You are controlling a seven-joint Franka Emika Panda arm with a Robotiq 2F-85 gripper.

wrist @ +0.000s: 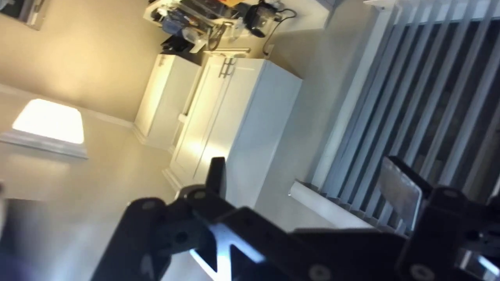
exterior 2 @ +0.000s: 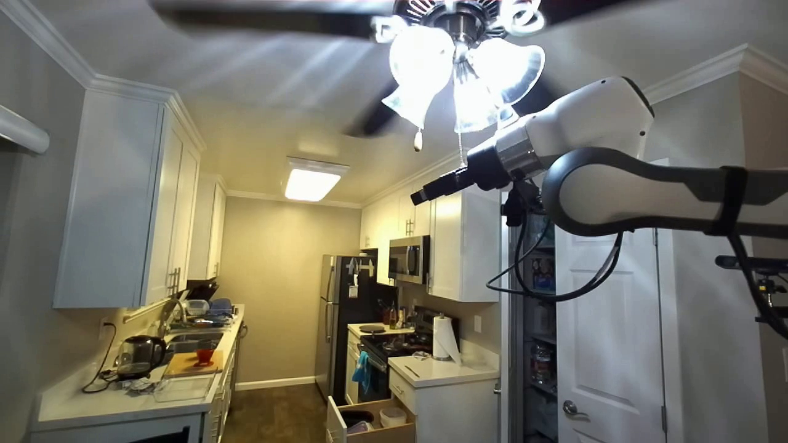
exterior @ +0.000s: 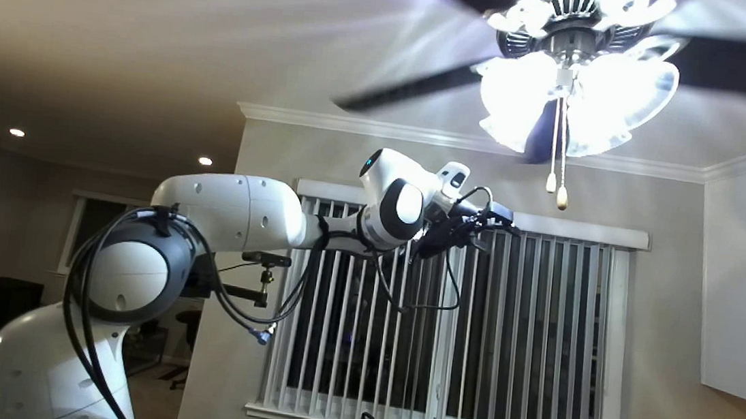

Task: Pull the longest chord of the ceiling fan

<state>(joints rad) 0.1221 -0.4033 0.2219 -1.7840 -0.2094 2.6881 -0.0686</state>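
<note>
The ceiling fan (exterior: 572, 44) has lit frosted shades and motion-blurred dark blades; it also shows in an exterior view (exterior 2: 462, 24). The longest chord (exterior: 561, 197) hangs from its centre, its fob slightly lower than the shorter pull chain (exterior: 551, 182). In an exterior view a chain (exterior 2: 460, 144) runs down to the gripper's outline, its tip hidden; a fob (exterior 2: 418, 140) shows left of it. My gripper (exterior: 499, 235) is open, left of and a little below both fobs, apart from them there. In the wrist view the fingers (wrist: 310, 187) stand wide apart with nothing between them; no chord shows.
The turning fan blades (exterior: 412, 90) sweep above the arm. A window with vertical blinds (exterior: 444, 326) is behind the arm. White cabinets (exterior: 736, 272) stand at the right. A cable loop (exterior 2: 572, 295) hangs under the wrist.
</note>
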